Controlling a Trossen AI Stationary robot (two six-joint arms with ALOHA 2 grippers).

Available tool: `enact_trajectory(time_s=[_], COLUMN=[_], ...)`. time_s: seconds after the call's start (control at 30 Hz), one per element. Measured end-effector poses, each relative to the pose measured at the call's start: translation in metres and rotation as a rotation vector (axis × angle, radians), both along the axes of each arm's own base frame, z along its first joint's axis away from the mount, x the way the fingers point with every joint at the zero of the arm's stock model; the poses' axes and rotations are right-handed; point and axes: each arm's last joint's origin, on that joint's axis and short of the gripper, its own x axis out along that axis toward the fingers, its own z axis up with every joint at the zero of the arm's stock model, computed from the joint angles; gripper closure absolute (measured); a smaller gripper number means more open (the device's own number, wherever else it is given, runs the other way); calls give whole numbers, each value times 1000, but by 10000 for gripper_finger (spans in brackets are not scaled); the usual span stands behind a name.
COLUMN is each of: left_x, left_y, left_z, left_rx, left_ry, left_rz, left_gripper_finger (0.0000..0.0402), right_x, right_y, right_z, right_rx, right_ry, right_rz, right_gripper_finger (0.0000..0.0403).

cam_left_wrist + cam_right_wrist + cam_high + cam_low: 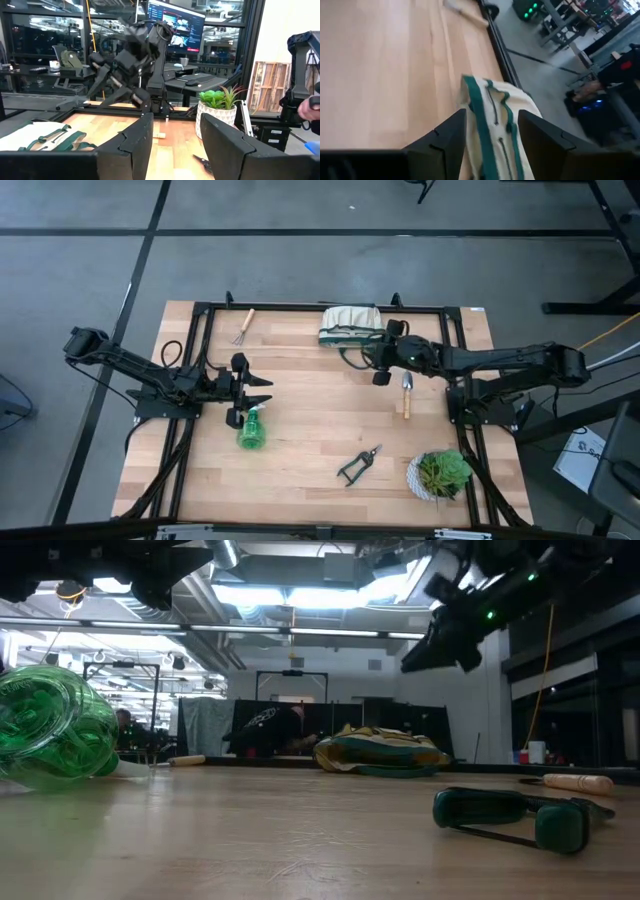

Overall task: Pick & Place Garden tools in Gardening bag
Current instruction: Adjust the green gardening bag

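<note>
The beige gardening bag point(350, 323) with green trim lies on its side at the table's far edge. It also shows in the low view point(380, 752) and the right wrist view point(500, 125). My right gripper point(381, 366) is open, raised above the table just near-right of the bag point(490, 125). My left gripper point(262, 390) is open and empty point(175, 130), just beyond the green spray bottle point(252, 429), which lies on its side. The rake point(242, 327) lies at the far left. The trowel point(406, 393) and the pruning shears point(358, 465) lie on the right half.
A leafy plant in a white pot point(440, 475) stands at the near right corner. A black frame point(300, 307) runs around the table's edges. Bare wood lies between the two grippers.
</note>
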Motion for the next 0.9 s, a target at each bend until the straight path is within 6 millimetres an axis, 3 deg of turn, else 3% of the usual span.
enact_trajectory(time_s=[0.47,0.9], left_x=[0,0], left_y=[0,0], left_z=[0,0], left_rx=[0,0], left_ry=[0,0], left_rz=[0,0], left_gripper_finger=[241,240], right_x=[22,22], right_y=[-49,-81], right_z=[-43,-70], right_rx=[-64,-104], right_ry=[83,167], right_rz=[-108,-170], right_gripper_finger=[222,222])
